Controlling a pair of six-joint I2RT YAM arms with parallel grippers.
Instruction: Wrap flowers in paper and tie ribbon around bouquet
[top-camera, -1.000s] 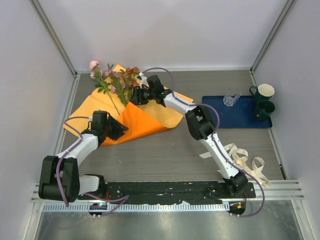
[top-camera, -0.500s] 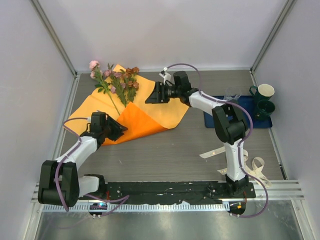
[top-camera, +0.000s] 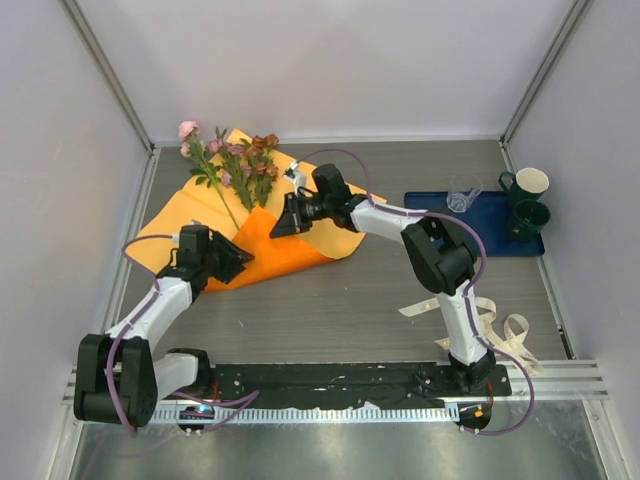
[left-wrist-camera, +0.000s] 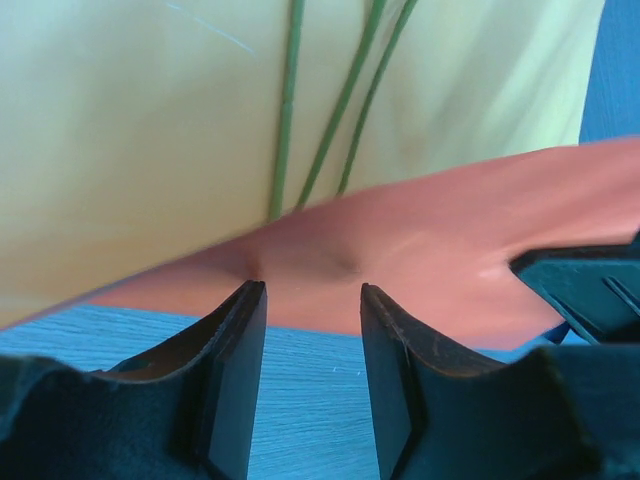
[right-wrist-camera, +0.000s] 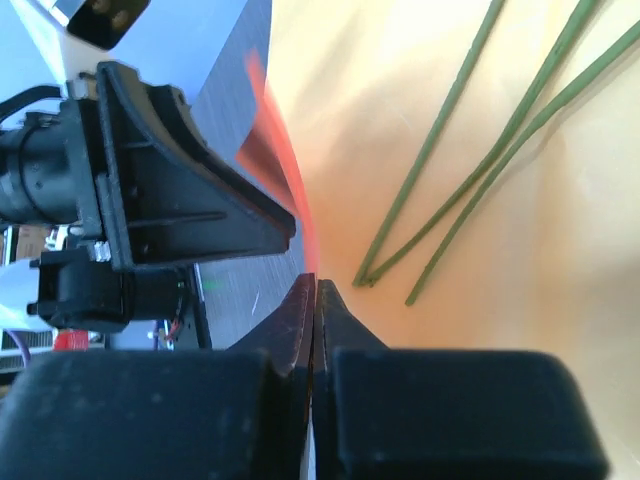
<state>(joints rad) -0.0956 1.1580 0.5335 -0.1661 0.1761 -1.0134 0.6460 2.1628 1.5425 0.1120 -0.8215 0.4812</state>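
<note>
**Both claws at the folded orange flap, flowers lying on the sheet**

The paper (top-camera: 185, 215) lay toward 10 o'clock on the table (top-camera: 340, 300), with a bright flap folded over the stems of the flowers (top-camera: 235, 165), whose blooms pointed to 11 o'clock. The right gripper (top-camera: 284, 223) met the flap's edge from 3 o'clock, fingers pressed together with the paper's edge running into their seam. The left gripper (top-camera: 240, 260), at the flap's 8 o'clock corner, had its fingers spread, tips against the fold and nothing between them. The ribbon (top-camera: 490, 318) lay loose at 4 o'clock, well apart from the paper.
</note>
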